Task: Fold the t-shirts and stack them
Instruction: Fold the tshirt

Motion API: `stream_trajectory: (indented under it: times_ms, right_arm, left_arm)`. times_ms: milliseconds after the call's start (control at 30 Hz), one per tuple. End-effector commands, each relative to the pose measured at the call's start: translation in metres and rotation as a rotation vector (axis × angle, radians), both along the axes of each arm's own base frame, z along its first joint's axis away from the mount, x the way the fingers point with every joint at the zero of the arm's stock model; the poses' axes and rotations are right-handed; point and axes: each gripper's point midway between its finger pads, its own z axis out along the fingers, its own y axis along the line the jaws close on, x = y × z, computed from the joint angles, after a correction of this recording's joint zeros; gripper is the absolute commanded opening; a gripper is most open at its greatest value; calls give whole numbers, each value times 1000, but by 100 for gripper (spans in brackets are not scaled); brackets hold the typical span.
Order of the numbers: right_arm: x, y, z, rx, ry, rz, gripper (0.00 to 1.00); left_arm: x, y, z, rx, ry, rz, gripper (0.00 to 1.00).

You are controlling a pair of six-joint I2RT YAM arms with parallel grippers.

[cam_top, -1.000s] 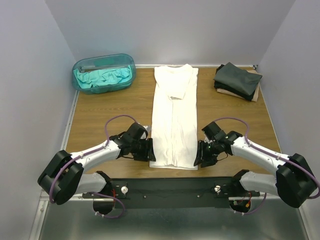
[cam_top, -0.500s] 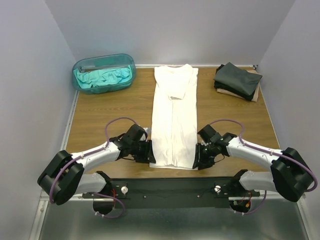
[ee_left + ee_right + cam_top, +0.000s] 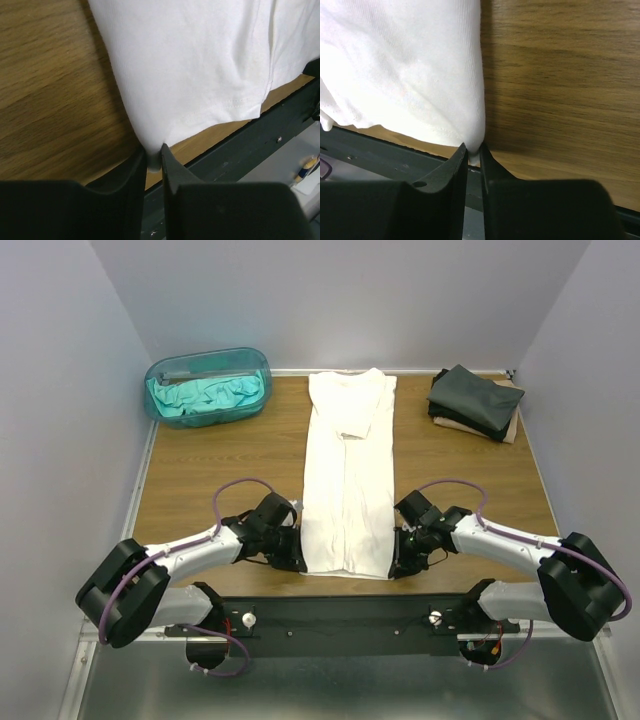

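A white t-shirt lies as a long narrow strip down the table's middle, sleeves folded in. My left gripper is shut on its near left hem corner; the left wrist view shows the cloth pinched between the jaws. My right gripper is shut on the near right hem corner; the right wrist view shows the cloth pinched in the same way. Dark folded t-shirts are stacked at the back right. A teal t-shirt lies crumpled in the tub.
The translucent teal plastic tub stands at the back left. A tan layer sticks out under the dark stack. The table's near edge and a dark metal rail run just in front of both grippers. Walls close in on three sides.
Both grippers have moved inward onto the near hem corners and closed on the white t-shirt. The shirt itself has hardly moved.
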Motion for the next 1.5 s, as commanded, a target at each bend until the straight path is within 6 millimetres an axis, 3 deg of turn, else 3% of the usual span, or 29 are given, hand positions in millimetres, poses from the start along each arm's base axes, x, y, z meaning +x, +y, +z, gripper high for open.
stream_trajectory:
  times_ms: [0,67,167,400,667,767,900,1067,1267,1333,1367,1467]
  right_arm:
    - [-1,-4,-7,-26,-7,1,14]
    - [0,-3,-6,-20,-9,2,7]
    - [-1,0,-2,-2,-7,-8,0]
    - [-18,-9,3,-30,63,9,0]
    - [-23,-8,32,6,53,-33,0]
    - [-8,-3,51,17,-9,-60,0]
    - [22,6,75,22,-116,-102,0]
    - [60,3,91,-48,-244,-176,0]
    - [110,-2,95,-201,-386,-188,0]
    - [128,-4,97,-242,-429,-203,0]
    - [140,-10,97,-286,-456,-210,0]
    - [177,-11,93,-357,-494,-219,1]
  left_arm:
    - [-7,9,-10,56,22,6,20]
    - [-5,8,-9,54,12,2,8]
    - [-6,7,-7,42,4,-6,0]
    - [-23,13,-6,46,46,-18,0]
    - [-22,3,34,-54,25,34,0]
    - [-7,-6,66,-110,-45,69,0]
    - [12,-10,82,-109,-116,94,0]
    - [48,0,82,-6,-213,119,0]
    - [94,-3,83,8,-290,115,0]
    - [114,-3,88,15,-331,131,0]
    - [123,0,79,51,-330,130,0]
    - [160,-5,90,24,-389,149,0]
